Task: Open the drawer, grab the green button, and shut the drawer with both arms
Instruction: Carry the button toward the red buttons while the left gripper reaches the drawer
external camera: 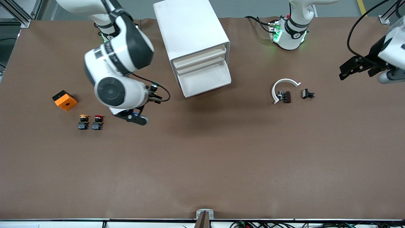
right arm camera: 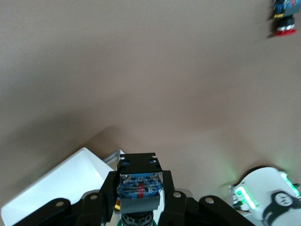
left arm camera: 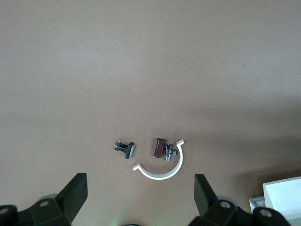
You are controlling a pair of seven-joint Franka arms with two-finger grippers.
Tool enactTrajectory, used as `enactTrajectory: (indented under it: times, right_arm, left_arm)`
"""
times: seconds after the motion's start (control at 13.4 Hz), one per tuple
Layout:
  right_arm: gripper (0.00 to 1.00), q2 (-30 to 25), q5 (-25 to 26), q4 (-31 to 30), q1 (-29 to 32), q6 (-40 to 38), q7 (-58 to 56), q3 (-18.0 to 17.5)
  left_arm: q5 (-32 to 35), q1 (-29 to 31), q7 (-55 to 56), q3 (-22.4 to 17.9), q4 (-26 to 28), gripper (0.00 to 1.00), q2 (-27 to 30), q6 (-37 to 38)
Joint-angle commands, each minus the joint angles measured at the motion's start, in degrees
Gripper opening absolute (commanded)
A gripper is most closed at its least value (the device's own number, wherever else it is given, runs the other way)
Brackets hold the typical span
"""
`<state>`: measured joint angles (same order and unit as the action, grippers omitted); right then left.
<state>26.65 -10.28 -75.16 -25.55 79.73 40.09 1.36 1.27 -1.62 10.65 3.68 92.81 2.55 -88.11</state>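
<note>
We see the right gripper (right arm camera: 139,200) above the table (external camera: 202,164), just beside the red-capped button (external camera: 97,122) and yellow-capped button (external camera: 83,122), its jaws clamped on the button (right arm camera: 139,181), whose dark base shows in the right wrist view; its cap is hidden. The drawer (external camera: 205,80) stands pulled out of the cabinet (external camera: 190,28). The left gripper (left arm camera: 141,197) is moving with jaws wide over the left arm's end of the table, near the white clip (external camera: 283,88). Risks, as we judge them: the button could tip on release and knock its neighbours; the left arm has a long reach to the drawer, and a skewed push could shift the cabinet.
</note>
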Motion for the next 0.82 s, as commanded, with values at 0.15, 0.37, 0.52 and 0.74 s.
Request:
enactTrajectory:
  times: [0.15, 0.37, 0.52, 0.74]
  right_arm:
    - [0.18, -2.1, 2.5, -0.5, 7.3, -2.6, -17.6, -0.7]
    - [0.18, -2.0, 6.8, -0.9, 9.8, -3.1, -25.0, -0.7]
    - [0.18, -1.8, 8.1, -1.1, 12.3, -2.5, -30.1, -0.7]
    - [0.18, -1.7, 10.7, -3.5, 14.0, 2.2, -34.5, -0.7]
  left_arm:
    - [1.2, -1.8, 0.7, 1.1, -2.5, 1.00, -4.9, -0.6]
    - [-0.1, -2.6, 6.3, 1.4, -4.9, 1.00, -11.1, -0.6]
    - [-1.0, -5.6, 19.2, 1.6, -5.0, 1.00, -16.8, -0.7]
    - [-1.3, -10.6, 32.1, 1.7, -9.2, 1.00, -26.9, -3.1]
